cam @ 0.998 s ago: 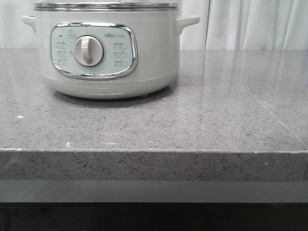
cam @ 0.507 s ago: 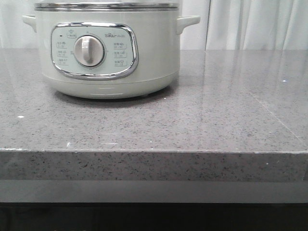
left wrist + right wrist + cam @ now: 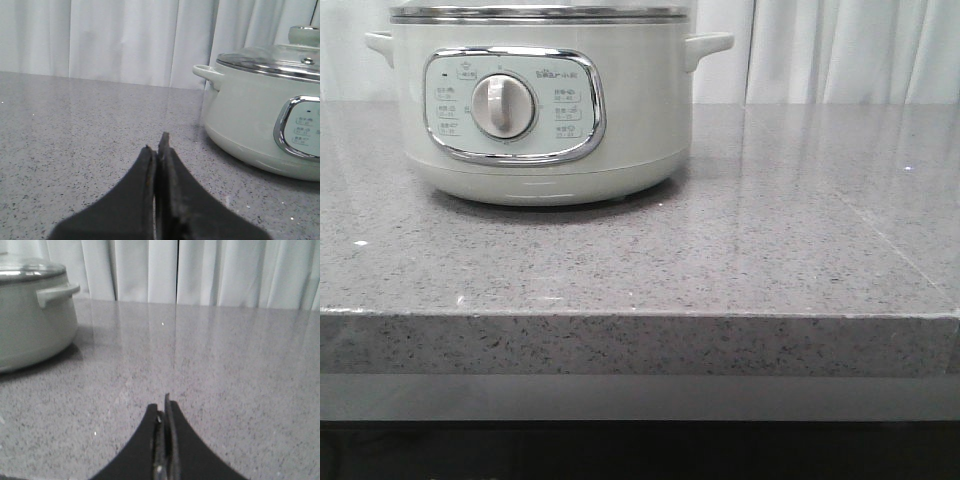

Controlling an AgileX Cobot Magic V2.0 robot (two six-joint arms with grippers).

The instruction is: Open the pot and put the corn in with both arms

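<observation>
The pot (image 3: 540, 110) stands at the back left of the grey stone counter, pale grey-green, with a chrome-framed panel and round dial (image 3: 503, 106). Its steel-rimmed glass lid (image 3: 272, 62) is on, with a knob (image 3: 304, 35) on top. The pot also shows in the right wrist view (image 3: 30, 315). My left gripper (image 3: 156, 149) is shut and empty, low over the counter, apart from the pot's handle side. My right gripper (image 3: 162, 405) is shut and empty over bare counter on the pot's other side. The corn is out of view. Neither gripper shows in the front view.
The grey speckled counter (image 3: 720, 260) ends in a front edge (image 3: 640, 315). White curtains (image 3: 850, 50) hang behind it.
The front view has shifted very slightly; the pot sits a few pixels further left. My right gripper has moved lower and across.
</observation>
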